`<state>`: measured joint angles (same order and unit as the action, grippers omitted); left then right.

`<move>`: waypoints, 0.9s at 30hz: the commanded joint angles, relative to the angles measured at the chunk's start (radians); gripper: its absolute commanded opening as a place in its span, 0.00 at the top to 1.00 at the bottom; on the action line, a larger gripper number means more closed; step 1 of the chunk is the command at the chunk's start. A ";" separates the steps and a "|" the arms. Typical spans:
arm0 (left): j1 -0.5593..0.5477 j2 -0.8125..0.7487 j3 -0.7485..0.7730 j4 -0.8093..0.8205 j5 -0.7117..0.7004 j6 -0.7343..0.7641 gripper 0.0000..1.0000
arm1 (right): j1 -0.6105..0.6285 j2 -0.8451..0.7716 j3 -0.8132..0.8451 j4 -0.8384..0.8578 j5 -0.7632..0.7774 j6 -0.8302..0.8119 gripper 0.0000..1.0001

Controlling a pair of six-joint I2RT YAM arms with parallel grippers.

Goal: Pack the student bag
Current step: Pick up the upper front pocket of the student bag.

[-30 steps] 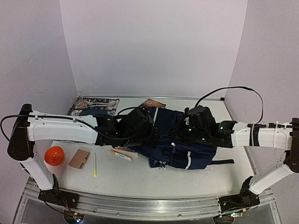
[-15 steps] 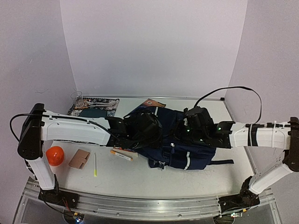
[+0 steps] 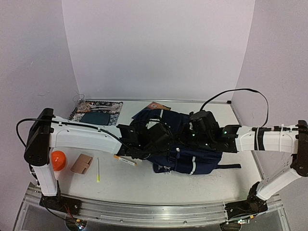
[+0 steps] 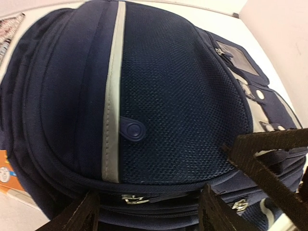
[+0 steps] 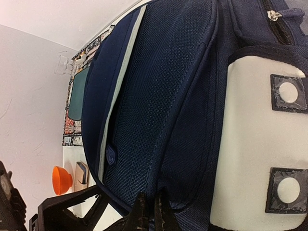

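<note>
**Left gripper [image 4: 150, 204] moved farther right over the student bag [image 3: 207, 159]**

Nearest the bases, an orange cup [image 3: 57, 160] and a tan case [image 3: 82, 163] lie at left. Mid-table lies the navy bag; above it the left fingers stand wide apart, holding nothing. The right gripper [image 5: 151, 211] is closed, tips at the bag's edge; any pinched fabric cannot be told. Farthest: a patterned mat [image 3: 108, 105].

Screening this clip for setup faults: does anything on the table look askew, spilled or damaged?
Nothing looks spilled or damaged. The only oddity is an orange printed item sticking out from beneath the student bag. It seems to be pinned under the bag's edge rather than packed.
</note>
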<state>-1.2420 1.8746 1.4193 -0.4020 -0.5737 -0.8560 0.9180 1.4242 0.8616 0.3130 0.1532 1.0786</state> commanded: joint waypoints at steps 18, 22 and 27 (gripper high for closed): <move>0.047 -0.192 -0.087 -0.223 -0.142 -0.006 0.34 | 0.027 -0.062 0.119 0.056 -0.004 -0.055 1.00; 0.030 -0.198 -0.052 -0.159 -0.005 0.042 0.32 | 0.027 -0.045 0.134 0.054 -0.017 -0.057 1.00; 0.029 -0.250 -0.086 -0.064 0.119 0.052 0.34 | 0.027 -0.035 0.146 0.041 -0.030 -0.060 1.00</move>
<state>-1.2122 1.7091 1.3211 -0.5614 -0.5830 -0.8328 0.9314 1.3980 0.9197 0.2495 0.1512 1.0667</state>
